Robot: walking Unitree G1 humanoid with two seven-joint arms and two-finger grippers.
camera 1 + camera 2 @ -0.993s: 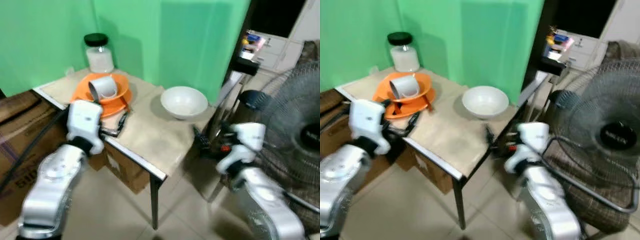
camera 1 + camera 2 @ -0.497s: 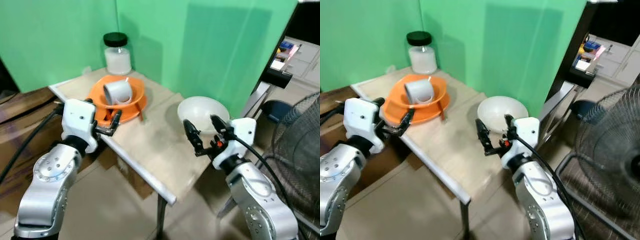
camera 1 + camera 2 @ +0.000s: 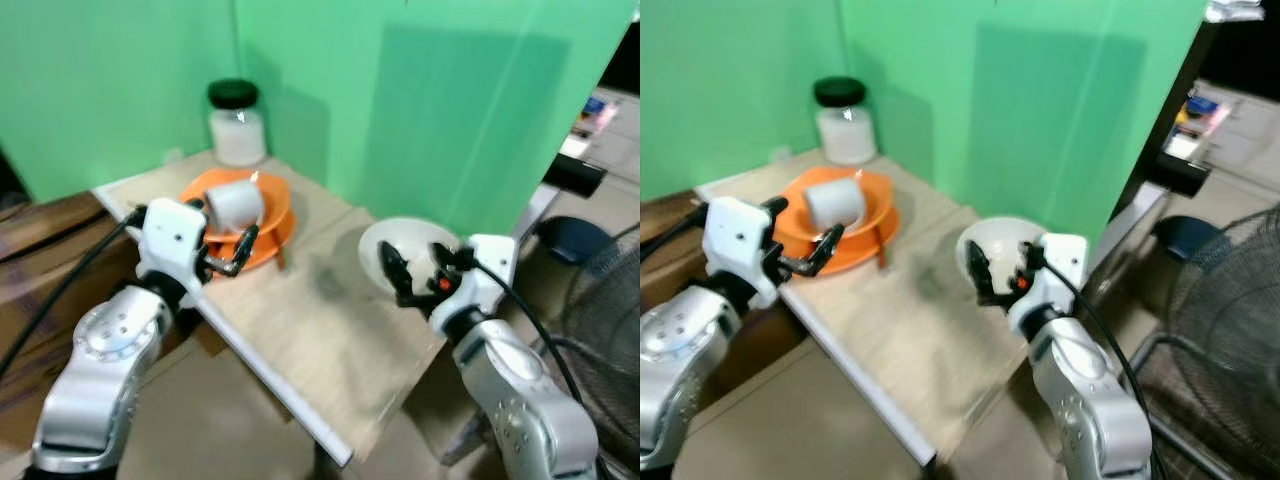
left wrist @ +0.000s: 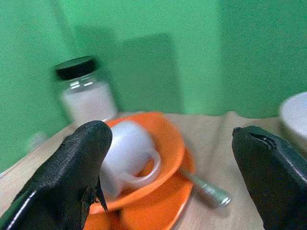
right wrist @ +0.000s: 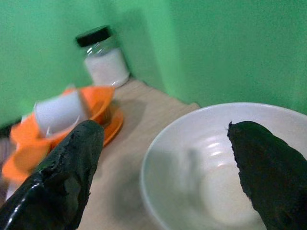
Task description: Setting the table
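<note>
Orange ware, stacked: a shallow orange bowl (image 3: 262, 203) sat on a flat orange plate (image 3: 268, 240) near the far left corner of the beige-topped table (image 3: 300, 330). A white handled mug (image 3: 236, 205) lay tipped on its side in the orange bowl. A metal spoon (image 4: 205, 191), its handle jutting from beside the plate, read clearly from the left wrist; from the head it was a thin dark streak.

Behind the stack, against the green wall (image 3: 400, 100), stood a glass jar of white powder with a black lid (image 3: 236, 122).

A round white bowl (image 3: 408, 246) sat at the table's right edge, well apart from the orange stack. The right wrist view looked into its glossy hollow.

Left gripper (image 3: 233, 257): fingers spread apart, holding nothing, just before the plate's near rim. Right gripper (image 3: 416, 275): fingers likewise parted wide, empty, at the white bowl, framing its rim.

Off to the right, the head views took in a dark fan grille (image 3: 1230, 290) and a blurred shelf unit (image 3: 1190, 130).
</note>
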